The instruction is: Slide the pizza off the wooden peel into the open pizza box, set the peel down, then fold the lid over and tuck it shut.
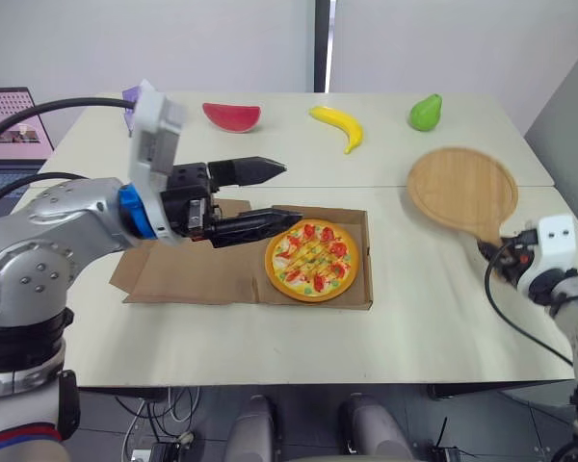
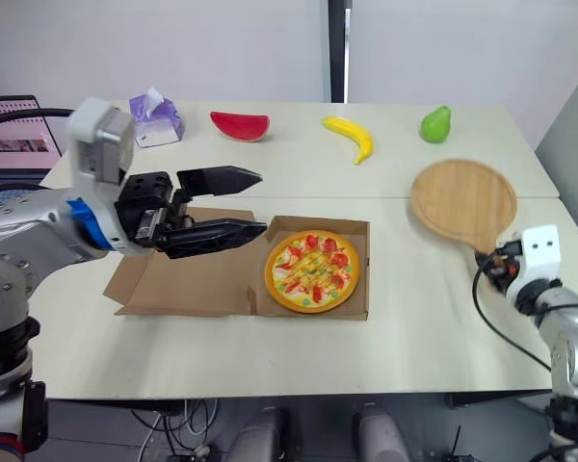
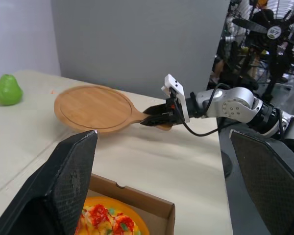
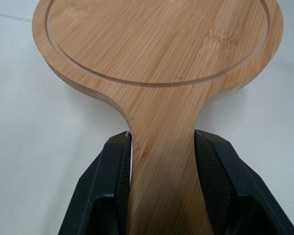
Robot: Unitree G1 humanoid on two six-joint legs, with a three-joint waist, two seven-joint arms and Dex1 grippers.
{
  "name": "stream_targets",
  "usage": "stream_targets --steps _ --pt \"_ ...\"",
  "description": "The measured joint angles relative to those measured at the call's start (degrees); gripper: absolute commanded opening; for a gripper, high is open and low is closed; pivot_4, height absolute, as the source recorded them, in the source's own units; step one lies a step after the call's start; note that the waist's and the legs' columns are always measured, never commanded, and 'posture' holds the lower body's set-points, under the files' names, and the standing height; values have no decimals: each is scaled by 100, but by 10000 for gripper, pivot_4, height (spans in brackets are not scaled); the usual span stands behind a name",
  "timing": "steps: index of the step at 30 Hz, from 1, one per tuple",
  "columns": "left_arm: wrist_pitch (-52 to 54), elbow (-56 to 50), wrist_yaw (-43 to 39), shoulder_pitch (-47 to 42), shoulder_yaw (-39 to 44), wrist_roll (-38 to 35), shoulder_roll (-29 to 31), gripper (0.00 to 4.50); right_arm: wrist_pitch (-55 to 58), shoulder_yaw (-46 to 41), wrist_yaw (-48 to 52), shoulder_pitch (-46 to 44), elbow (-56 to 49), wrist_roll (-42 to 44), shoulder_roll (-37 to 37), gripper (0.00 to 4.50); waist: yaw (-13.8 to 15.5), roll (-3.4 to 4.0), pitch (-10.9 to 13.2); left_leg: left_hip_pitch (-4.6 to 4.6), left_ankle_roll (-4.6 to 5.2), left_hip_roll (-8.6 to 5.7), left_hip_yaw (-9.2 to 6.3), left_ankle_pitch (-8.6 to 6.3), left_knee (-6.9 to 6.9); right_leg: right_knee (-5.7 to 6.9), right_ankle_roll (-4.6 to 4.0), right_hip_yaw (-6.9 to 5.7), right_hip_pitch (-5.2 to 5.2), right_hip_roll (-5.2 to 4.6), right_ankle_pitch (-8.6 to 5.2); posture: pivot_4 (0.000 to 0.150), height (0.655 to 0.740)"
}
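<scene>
On the left, the left gripper (image 2: 263,201) hovers over the pizza box (image 1: 365,287), above the seam between lid and tray, its jaws spread wide with nothing between them. The lid (image 1: 188,274) lies open and flat on the desk (image 1: 414,318), hinged to the left of the tray. The pizza (image 1: 312,260) sits inside the tray, touching or nearly touching its left wall, with bare cardboard showing at the right corners.

Along the far side of the desk stand a purple tissue box (image 2: 154,117), then a red watermelon slice (image 1: 231,115), a yellow banana (image 1: 339,125) and a green pear (image 1: 425,113), each well apart from the next.

To the right of the box, and apart from it, is the round wooden peel (image 1: 462,188), bare on top. Its handle points toward the near right edge of the desk, where the right gripper (image 4: 161,142) holds it, jaws pinching the handle from both sides. Whether the round part rests on the desk or hangs just above it cannot be told.
</scene>
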Motion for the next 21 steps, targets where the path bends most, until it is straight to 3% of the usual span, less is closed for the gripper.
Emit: stream_targets --steps 3,11,15,21 --pt "-44 178 -250 -135 -74 177 -40 45000 381 13 -277 305 -433 17 219 16411 21 0 0 -3 0 -2 -1 0 0 -2 1 -2 0 -1 -1 1500 7400" --pt "-69 258 -589 -103 -56 453 -26 45000 489 -192 -437 620 -814 124 316 42723 49 -1 -1 -1 1 -1 -3 0 0 -7 2 -5 5 -1 -1 1500 7400" --pt "-58 240 -526 219 94 494 3 45000 68 -139 -370 363 -790 66 140 43971 20 0 0 0 0 0 1 0 1 -5 2 0 2 -2 -1 1500 7400" --pt "-208 316 20 1274 1106 806 128 45000 -729 507 413 -1220 -495 57 -522 43971 -78 -2 -1 6 1 10 -3 -1 -5 -7 0 -3 3 4 -2 1500 7400"
